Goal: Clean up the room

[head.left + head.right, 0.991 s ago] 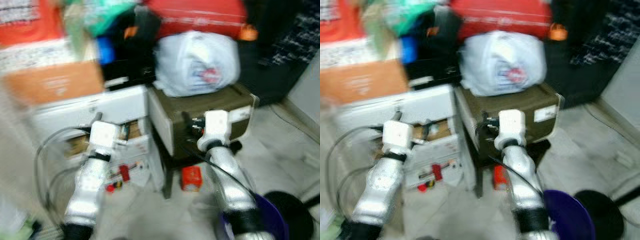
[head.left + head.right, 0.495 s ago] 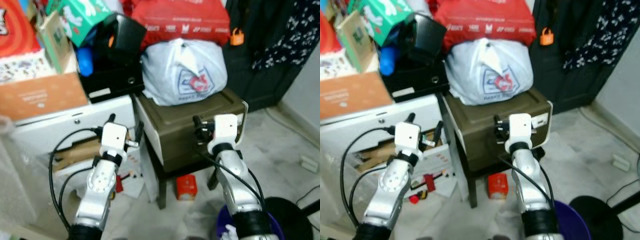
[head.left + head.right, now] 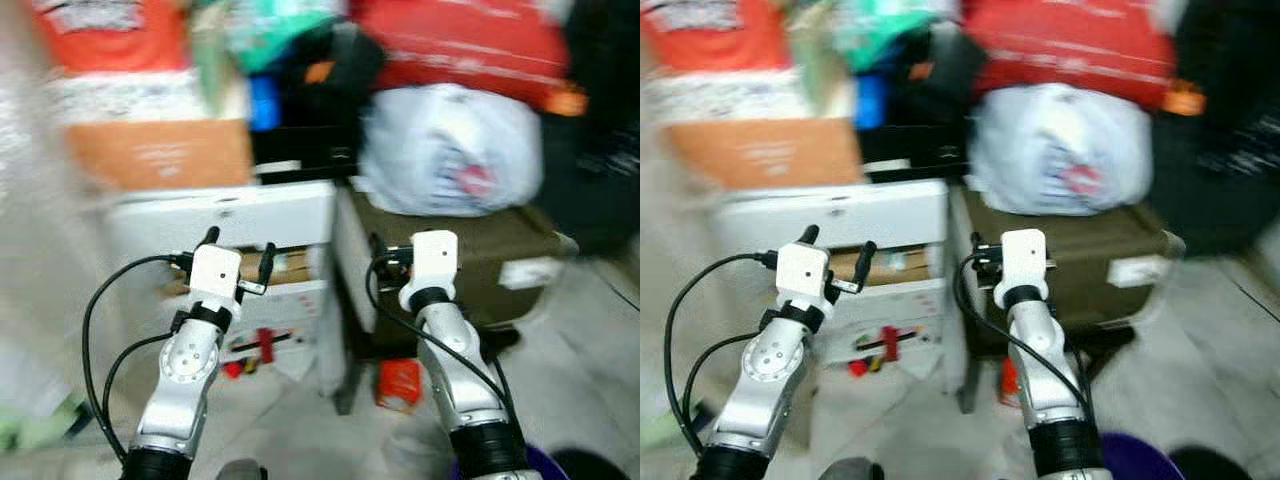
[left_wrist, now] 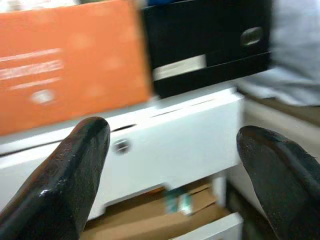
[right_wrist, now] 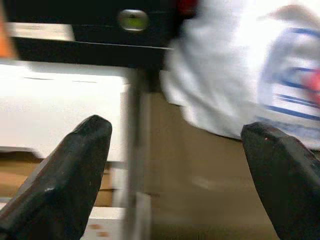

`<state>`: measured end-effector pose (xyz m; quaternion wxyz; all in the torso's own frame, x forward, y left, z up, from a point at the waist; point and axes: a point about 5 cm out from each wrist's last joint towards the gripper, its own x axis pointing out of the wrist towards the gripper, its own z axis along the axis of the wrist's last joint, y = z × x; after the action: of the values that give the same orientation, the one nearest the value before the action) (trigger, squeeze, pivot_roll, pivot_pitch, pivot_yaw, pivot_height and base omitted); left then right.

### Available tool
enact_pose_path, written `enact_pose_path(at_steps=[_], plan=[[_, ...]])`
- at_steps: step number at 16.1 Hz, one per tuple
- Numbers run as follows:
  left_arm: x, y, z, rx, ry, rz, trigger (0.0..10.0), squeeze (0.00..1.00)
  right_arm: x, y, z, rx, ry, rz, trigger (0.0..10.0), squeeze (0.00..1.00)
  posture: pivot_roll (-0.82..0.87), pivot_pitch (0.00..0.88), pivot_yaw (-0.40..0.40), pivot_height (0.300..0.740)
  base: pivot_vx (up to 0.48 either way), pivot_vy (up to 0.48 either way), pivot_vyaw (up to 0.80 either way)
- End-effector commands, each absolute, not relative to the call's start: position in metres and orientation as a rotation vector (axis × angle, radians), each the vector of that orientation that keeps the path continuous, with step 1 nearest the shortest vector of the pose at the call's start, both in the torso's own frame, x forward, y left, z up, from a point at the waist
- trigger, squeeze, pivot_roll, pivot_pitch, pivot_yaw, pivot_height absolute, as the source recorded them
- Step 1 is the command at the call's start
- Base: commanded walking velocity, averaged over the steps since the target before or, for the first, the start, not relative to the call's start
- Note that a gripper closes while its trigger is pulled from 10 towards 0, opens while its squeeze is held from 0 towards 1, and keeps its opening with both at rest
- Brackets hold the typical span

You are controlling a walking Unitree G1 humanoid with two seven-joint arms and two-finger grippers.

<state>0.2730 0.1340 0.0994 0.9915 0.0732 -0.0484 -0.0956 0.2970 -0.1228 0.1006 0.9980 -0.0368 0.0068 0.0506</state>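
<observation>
In the left eye view, blurred by motion, the left gripper (image 3: 237, 250) is raised before a white cabinet with a long drawer front (image 3: 225, 215), and the right gripper (image 3: 385, 256) is raised before a dark olive-brown plastic storage box (image 3: 470, 250); a white plastic carrier bag with a red and blue print (image 3: 450, 150) sits on that box, with a red soft bag (image 3: 455, 45) piled above it, and an orange cardboard box (image 3: 160, 155) rests on the cabinet; on the pale floor below lie the likeliest things to tidy, a small red carton (image 3: 400, 383) beside the box's dark leg and small red bits (image 3: 262, 345) under the cabinet

In the right eye view the same stack appears; a black case (image 3: 910, 140) sits between the orange box and the white bag, and both arms reach forward with nothing between their fingers

In the left wrist view the two black fingers (image 4: 70, 185) stand wide apart and empty, facing the white drawer front under the orange box

In the right wrist view the black fingers (image 5: 65, 180) are likewise spread and empty, aimed at the seam between the white cabinet and the olive box

I judge the robot to be approaching and choosing what to pick up; nothing is grasped yet; the next move calls for steadying, bending low, and bringing one released claw down to the floor litter
</observation>
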Motion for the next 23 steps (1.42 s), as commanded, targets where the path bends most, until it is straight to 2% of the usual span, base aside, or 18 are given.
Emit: enact_pose_path(at_steps=[1,4,12,23], plan=[[0.2739,0.1321,0.103,0.146,-0.114,-0.198,10.0,0.0,0.2991,-0.1243,0.1052,-0.075,-0.003,0.098,10.0,0.0,0.01,0.0,-0.003,0.74,0.0,0.0,0.59],[0.2747,0.133,0.1034,0.146,-0.116,-0.193,10.0,0.0,0.3001,-0.1241,0.1053,-0.075,-0.003,0.096,10.0,0.0,0.01,0.0,-0.003,0.74,0.0,0.0,0.43],[0.2758,0.1325,0.1042,0.149,-0.121,-0.193,10.0,0.0,0.3013,-0.1236,0.1054,-0.084,-0.003,0.104,10.0,0.0,0.01,0.0,-0.004,0.74,0.0,0.0,0.0],[0.2762,0.1345,0.1049,0.153,-0.126,-0.186,10.0,0.0,0.303,-0.1233,0.1059,-0.093,-0.005,0.107,10.0,0.0,0.01,0.0,-0.007,0.74,0.0,0.0,0.8]])
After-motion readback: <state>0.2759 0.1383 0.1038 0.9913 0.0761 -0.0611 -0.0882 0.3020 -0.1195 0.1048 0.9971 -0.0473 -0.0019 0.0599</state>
